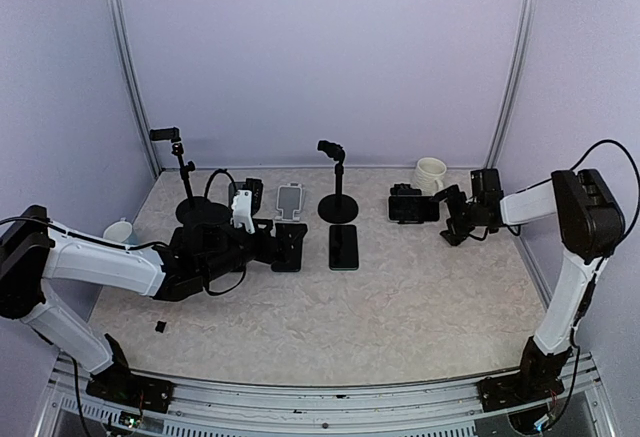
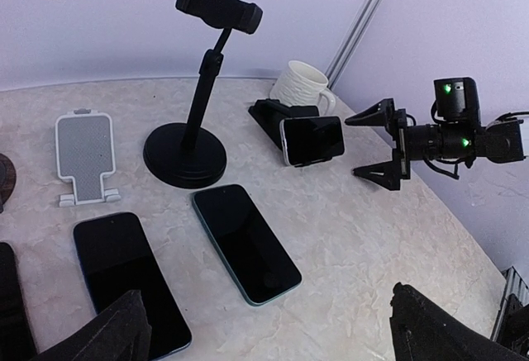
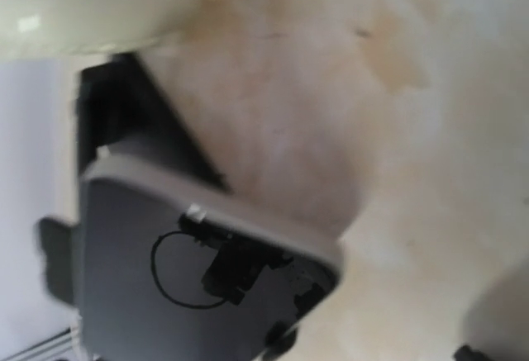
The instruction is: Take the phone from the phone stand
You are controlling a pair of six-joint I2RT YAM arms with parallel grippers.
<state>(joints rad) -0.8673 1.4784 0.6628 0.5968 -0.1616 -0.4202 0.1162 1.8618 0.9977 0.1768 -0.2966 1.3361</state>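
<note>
Robotics lab cell, plain lilac panel walls point(image 1: 320, 47), silver aluminium posts point(image 1: 127, 67), pale marbled worktop point(image 1: 420, 297), white-and-black left arm point(image 1: 100, 262) and right arm point(image 1: 565, 297) bolted at its edge

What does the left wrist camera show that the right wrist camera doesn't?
Only the left wrist view shows the right gripper, jaws open, near the phone but not touching it. It also shows a tall clamp stand, a white folding stand, and a green-edged phone and a dark phone lying flat. Only the right wrist view gives a blurred close-up of the phone's glass, with a dark reflection in it. Both show the phone propped on its low black stand, the white mug and the table.
</note>
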